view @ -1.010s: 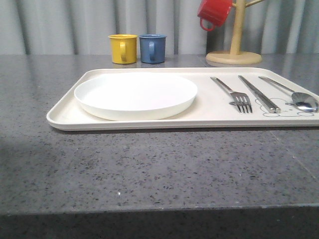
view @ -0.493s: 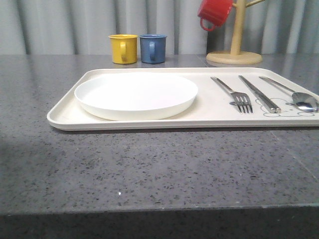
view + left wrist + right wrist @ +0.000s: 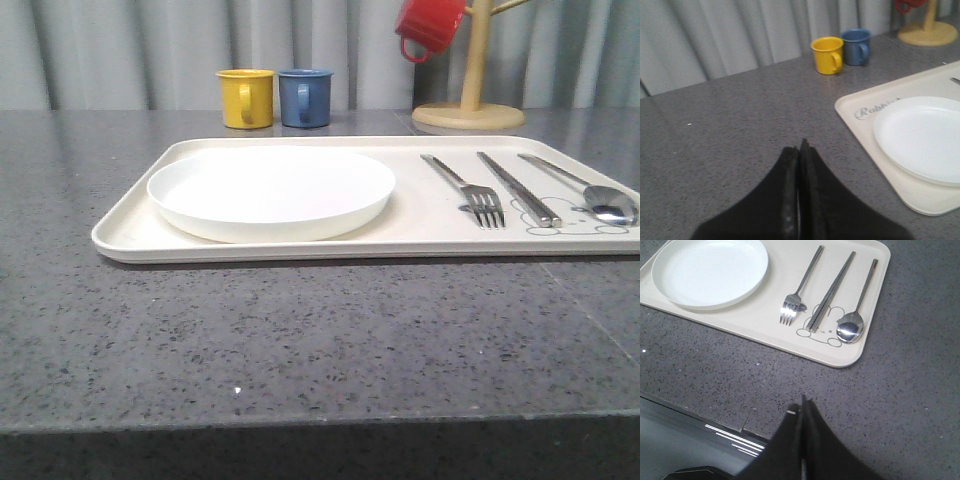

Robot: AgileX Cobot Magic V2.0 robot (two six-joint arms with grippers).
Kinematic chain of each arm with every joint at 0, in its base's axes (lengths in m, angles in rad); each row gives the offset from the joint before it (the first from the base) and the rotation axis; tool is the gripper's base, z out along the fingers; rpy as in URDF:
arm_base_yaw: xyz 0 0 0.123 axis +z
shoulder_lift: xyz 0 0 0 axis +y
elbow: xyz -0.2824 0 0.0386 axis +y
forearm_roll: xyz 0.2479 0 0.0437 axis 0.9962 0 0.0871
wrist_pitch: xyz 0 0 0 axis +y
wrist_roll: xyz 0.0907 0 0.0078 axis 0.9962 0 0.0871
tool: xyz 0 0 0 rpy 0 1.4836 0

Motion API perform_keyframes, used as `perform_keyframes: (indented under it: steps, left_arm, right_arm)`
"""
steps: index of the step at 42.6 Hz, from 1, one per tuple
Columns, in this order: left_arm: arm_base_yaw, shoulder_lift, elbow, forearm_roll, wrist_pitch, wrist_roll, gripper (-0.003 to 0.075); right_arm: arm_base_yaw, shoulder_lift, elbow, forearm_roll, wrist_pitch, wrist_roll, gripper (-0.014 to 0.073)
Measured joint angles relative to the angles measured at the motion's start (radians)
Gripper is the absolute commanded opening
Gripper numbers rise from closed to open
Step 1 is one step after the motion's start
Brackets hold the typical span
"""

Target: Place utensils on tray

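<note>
Plate (image 3: 271, 190), fork (image 3: 470, 188), chopsticks (image 3: 518, 186) and spoon (image 3: 585, 186) lie on the tray (image 3: 130, 235); both clenched, empty pincers, left (image 3: 799, 150) and right (image 3: 803, 402), should simply stay clear above the surface (image 3: 300, 330).

Front camera sitting low at the table edge, facing forward across the tray (image 3: 420, 235), left wrist camera looking obliquely toward the yellow mug (image 3: 828, 55), right wrist camera looking steeply down, all three sharing the plate (image 3: 710, 271).

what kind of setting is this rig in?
Likely a staged kitchen or dining counter in a lab: a grey speckled countertop, a cream tray set with a plate and cutlery, a wooden mug tree, and a plain curtain backdrop.
</note>
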State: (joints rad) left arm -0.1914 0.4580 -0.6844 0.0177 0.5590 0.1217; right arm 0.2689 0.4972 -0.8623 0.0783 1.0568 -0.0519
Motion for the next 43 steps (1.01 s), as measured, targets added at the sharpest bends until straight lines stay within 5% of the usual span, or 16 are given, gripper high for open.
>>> perform_keyframes:
  steps: [9,22,43]
  left_arm:
    - [0.148,-0.213,0.265,-0.018,-0.177,0.000,-0.0020]
    - [0.193,-0.446,0.605,-0.069,-0.362,0.000,-0.0020]
    - [0.197,-0.462,0.687,-0.132,-0.532,0.000,-0.0020]
  right_arm:
    - [0.000,-0.001,0.000,0.000,0.000,0.000,-0.0067]
    - [0.000,-0.001,0.000,0.000,0.000,0.000,-0.0067]
    - [0.000,-0.002,0.000,0.000,0.000,0.000,-0.0067]
